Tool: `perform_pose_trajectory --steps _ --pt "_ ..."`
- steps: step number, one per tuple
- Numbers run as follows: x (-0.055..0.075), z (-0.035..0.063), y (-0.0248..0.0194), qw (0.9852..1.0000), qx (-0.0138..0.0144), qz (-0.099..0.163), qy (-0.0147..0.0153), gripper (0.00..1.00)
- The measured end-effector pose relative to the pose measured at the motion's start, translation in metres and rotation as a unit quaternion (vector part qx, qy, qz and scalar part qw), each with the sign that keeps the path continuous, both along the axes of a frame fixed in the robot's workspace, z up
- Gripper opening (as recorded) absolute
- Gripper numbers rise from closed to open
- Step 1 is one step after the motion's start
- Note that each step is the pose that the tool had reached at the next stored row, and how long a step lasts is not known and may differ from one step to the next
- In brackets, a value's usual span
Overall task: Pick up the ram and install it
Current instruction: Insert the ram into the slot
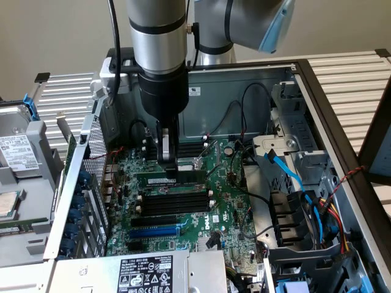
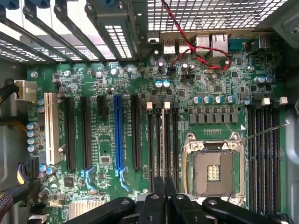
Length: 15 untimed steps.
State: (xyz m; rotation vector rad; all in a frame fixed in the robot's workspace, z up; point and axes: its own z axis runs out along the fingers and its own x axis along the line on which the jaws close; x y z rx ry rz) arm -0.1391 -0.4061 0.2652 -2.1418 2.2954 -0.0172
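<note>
The ram, a long green stick, stands on edge over the motherboard, at the far side of the bank of black slots. My gripper reaches straight down into the open computer case and is shut on the ram near its middle. I cannot tell whether the stick is seated in a slot. In the wrist view the gripper has its black fingers close together, above the black memory slots beside the CPU socket. The blue slot lies apart from them.
A power supply sits at the near edge of the case. Blue cables and a drive cage crowd the exterior view's right. A red and black wire crosses the board by the rear ports. Metal case walls surround the board.
</note>
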Motion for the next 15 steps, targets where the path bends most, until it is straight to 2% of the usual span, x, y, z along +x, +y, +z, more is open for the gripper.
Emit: perform_pose_trajectory --steps 5,11,15 --pt "0.0 -0.0022 0.0 1.0 -0.0002 0.002 0.0 0.12" --pt "0.0 -0.0126 -0.0001 1.0 -0.0001 0.006 0.0 0.12" --pt "0.0 -0.0128 -0.0002 1.0 -0.0003 0.007 0.0001 0.12"
